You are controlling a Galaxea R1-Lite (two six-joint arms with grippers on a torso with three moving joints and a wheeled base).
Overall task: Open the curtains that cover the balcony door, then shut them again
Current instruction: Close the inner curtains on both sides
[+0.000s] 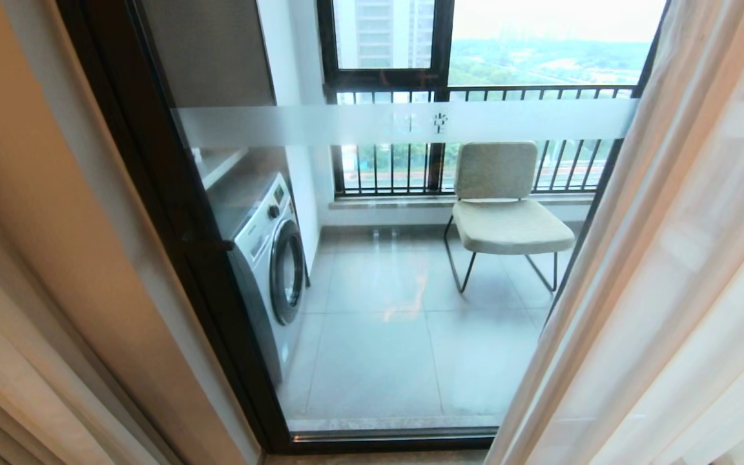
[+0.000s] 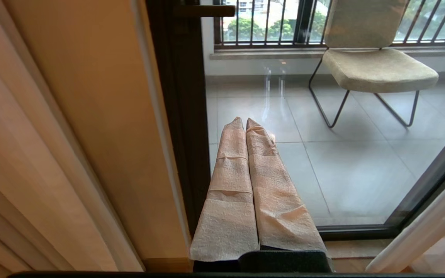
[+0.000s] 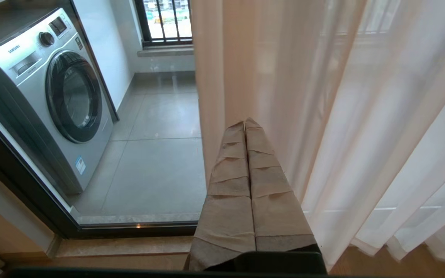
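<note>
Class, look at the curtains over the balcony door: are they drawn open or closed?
Open. The curtains hang gathered at the right, and the balcony door glass shows the chair and washing machine outside.

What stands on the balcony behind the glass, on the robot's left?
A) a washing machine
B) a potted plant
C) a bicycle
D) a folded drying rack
A: a front-loading washing machine stands against the balcony's left wall behind the balcony door, with a chair further right near the railing; the curtains are drawn aside, leaving the glass uncovered.
</note>
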